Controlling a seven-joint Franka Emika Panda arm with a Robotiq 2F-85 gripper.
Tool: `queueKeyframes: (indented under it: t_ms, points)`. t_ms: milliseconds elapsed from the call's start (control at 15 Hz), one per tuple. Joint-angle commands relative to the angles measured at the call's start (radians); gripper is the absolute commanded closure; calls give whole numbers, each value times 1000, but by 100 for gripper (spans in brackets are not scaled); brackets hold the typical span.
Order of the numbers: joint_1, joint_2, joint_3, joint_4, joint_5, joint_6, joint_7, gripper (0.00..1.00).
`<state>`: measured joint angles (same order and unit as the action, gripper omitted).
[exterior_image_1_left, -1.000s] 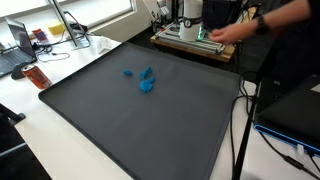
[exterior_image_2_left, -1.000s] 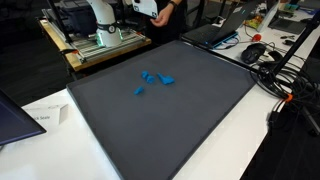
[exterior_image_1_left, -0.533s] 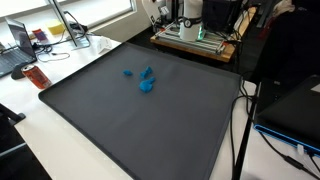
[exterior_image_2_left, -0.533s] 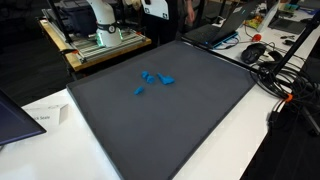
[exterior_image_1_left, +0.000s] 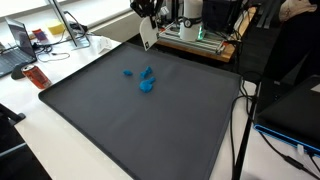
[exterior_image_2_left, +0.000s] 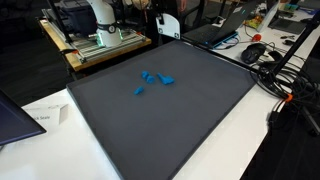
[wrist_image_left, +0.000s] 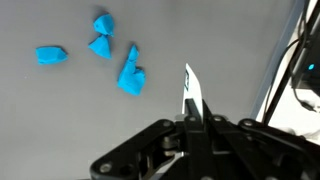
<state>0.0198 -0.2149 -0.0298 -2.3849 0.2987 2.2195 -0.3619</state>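
The end effector (wrist_image_left: 190, 122) is clamping a white card (wrist_image_left: 191, 92), its fingers pressing together on the card's upper edge. It is hovering over the far edge of the dark table (exterior_image_1_left: 150, 130). The card is hanging upright in both exterior views (exterior_image_1_left: 147, 37), well apart from the blue pieces (exterior_image_1_left: 146, 82) lying near the table's middle.

Both exterior views overlook the mat (exterior_image_1_left: 130, 130); nearer wrist view shares blue pieces (wrist_image_left: 130, 75)
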Motion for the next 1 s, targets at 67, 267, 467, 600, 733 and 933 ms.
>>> queueKeyframes:
  t_ms: [67,267,467,600,733,933]
  points:
    - [10,26,1,-9,-42,38,21,96]
    - [9,42,4,-9,-50,46,22,96]
    - [9,41,4,-9,-51,46,22,96]
    - [20,84,28,10,-55,95,81,99]
    - [33,115,49,27,-54,142,133,99]
    - [46,184,87,64,-119,222,248,99]
